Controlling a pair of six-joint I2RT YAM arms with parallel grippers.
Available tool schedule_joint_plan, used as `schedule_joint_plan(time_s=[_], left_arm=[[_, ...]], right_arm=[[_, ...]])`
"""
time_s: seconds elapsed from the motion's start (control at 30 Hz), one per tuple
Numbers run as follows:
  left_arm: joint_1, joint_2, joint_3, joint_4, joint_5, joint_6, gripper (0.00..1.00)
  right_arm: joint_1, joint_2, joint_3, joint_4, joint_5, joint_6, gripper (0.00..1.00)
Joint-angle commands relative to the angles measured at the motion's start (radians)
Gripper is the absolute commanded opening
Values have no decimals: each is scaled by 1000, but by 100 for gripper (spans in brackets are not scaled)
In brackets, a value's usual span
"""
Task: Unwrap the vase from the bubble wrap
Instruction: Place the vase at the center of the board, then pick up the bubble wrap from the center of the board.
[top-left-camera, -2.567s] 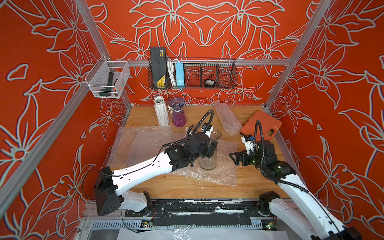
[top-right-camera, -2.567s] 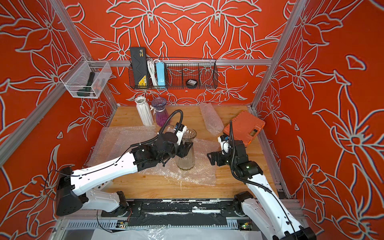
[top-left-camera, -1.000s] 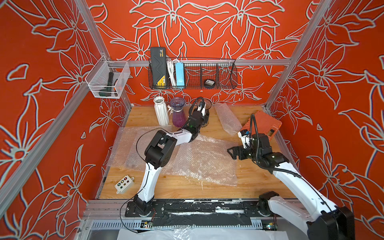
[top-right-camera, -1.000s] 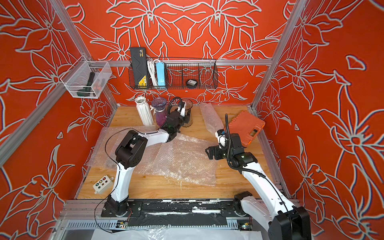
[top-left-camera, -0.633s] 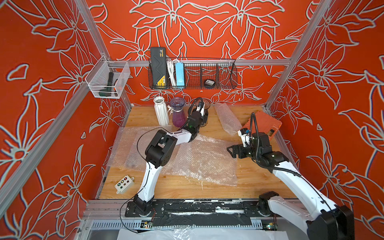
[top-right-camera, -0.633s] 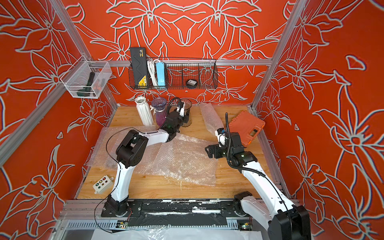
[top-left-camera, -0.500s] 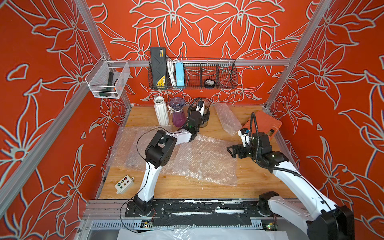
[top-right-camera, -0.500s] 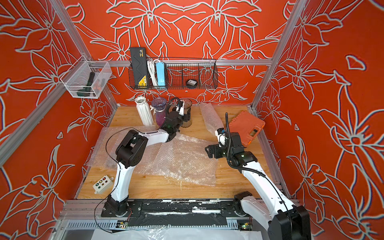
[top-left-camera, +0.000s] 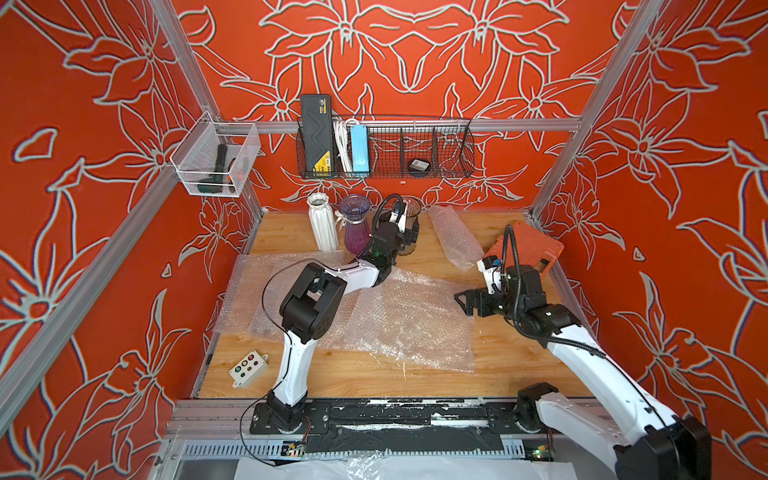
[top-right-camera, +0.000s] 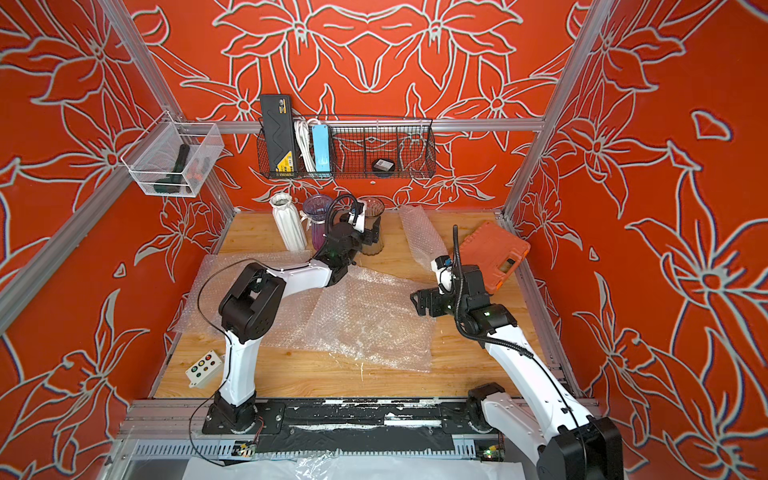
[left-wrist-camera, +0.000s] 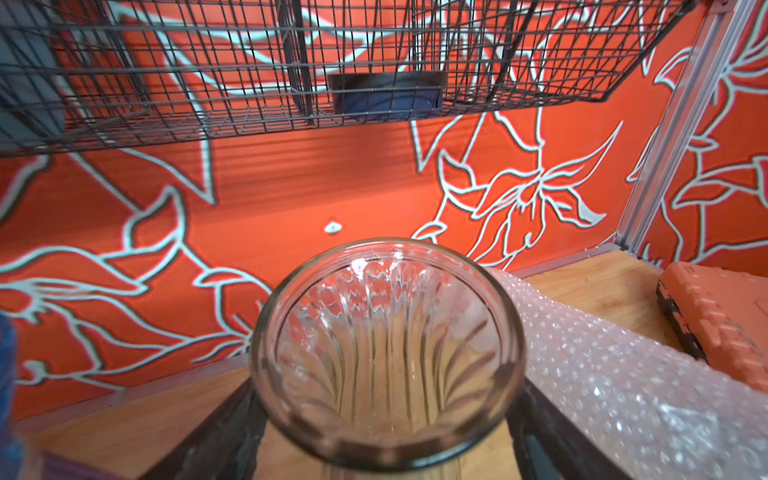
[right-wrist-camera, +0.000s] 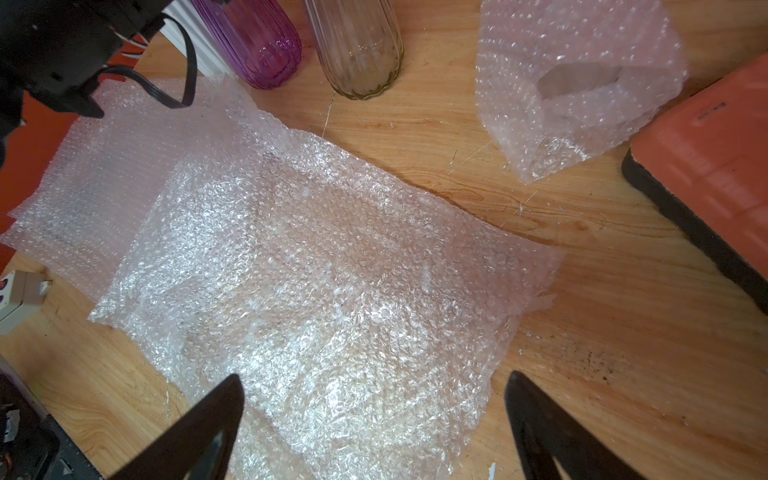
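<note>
The vase is clear ribbed glass and stands upright and bare on the wood at the back, beside a purple vase. My left gripper is open, with a finger on either side of the vase's neck and wood showing in the gaps in the left wrist view. A sheet of bubble wrap lies flat mid-table. Above that sheet's right edge my right gripper hangs open and holds nothing; the right wrist view shows its fingers wide apart over the bubble wrap.
A white vase stands left of the purple one. Another flat sheet lies at the left and a folded piece at the back right. An orange case lies at the right edge. A button box sits front left. A wire basket hangs on the back wall.
The left arm carried the clear vase from above the middle sheet to the back row and stood it there. Its jaws have widened off the vase over the last second. The right arm barely shifted.
</note>
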Motion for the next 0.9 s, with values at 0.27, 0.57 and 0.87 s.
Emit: schedule_joint_plan(time_s=[0.27, 0.57, 0.87], left_arm=[[-49, -215, -49, -84, -25, 16, 85], [-59, -545, -154, -579, -72, -246, 76], [197, -792, -371, -1068, 296, -398, 81]], right_arm=[[-7, -122, 13, -50, 18, 12, 98], [-7, -179, 20, -117, 23, -7, 98], [-7, -290, -18, -146, 21, -34, 98]])
